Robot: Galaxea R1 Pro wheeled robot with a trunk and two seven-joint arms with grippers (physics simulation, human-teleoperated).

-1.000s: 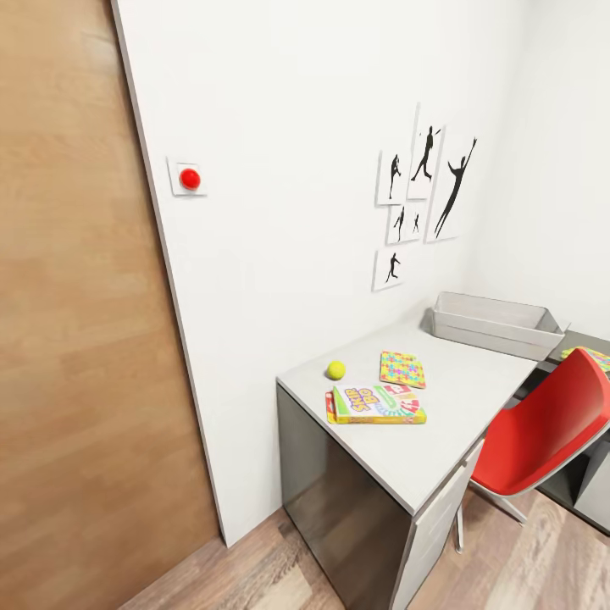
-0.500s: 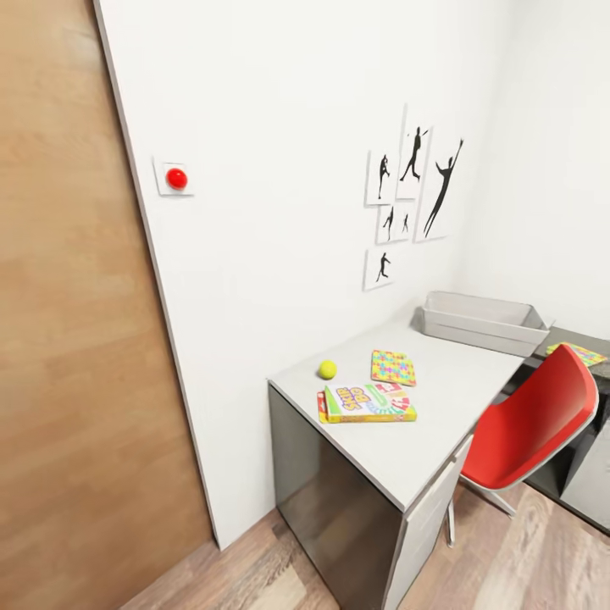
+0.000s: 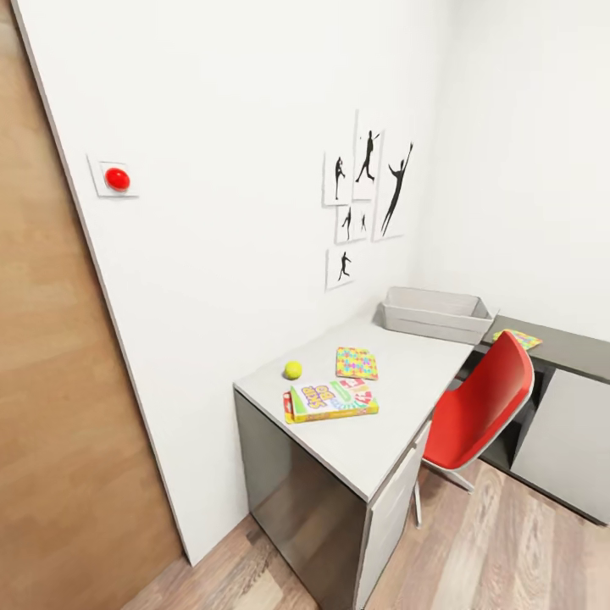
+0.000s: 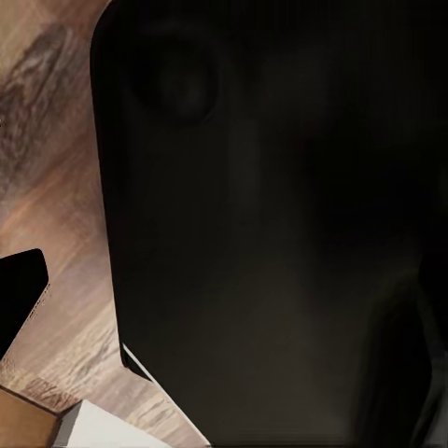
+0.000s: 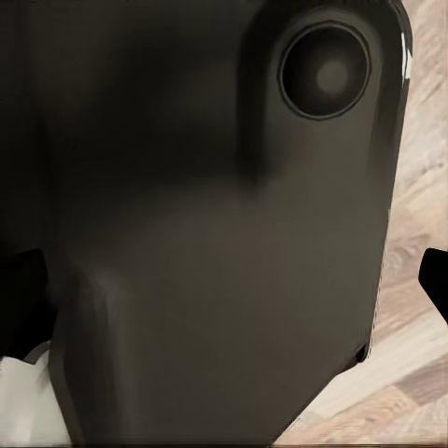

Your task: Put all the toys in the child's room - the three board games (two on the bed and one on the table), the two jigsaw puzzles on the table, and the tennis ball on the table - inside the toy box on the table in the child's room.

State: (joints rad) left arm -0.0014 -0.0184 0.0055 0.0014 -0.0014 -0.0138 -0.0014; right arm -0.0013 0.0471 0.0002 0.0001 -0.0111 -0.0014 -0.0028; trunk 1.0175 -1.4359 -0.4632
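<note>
On the light grey table (image 3: 398,398) by the white wall lie a small yellow-green tennis ball (image 3: 292,370), a multicolour jigsaw puzzle (image 3: 357,363) and a yellow-green board game (image 3: 330,400) with red and white print. The light-grey toy box (image 3: 436,313) stands at the table's far end, and I see nothing inside it from here. A second jigsaw puzzle (image 3: 518,339) lies on the lower dark-grey section. Both wrist views look at the robot's dark body over wood floor, with one black fingertip (image 4: 19,299) (image 5: 436,285) at the left picture's edge and two at the right picture's edges. The bed is out of view.
A red chair (image 3: 479,407) stands tucked against the table's front. A wooden door (image 3: 51,407) is on the left, with a red button (image 3: 117,179) on the wall beside it. Black sports player pictures (image 3: 364,199) hang above the table. Light wood floor (image 3: 508,551) lies in front.
The whole head view has shifted left as the camera turned right, so more of the dark lower section shows. The things on the table have not moved.
</note>
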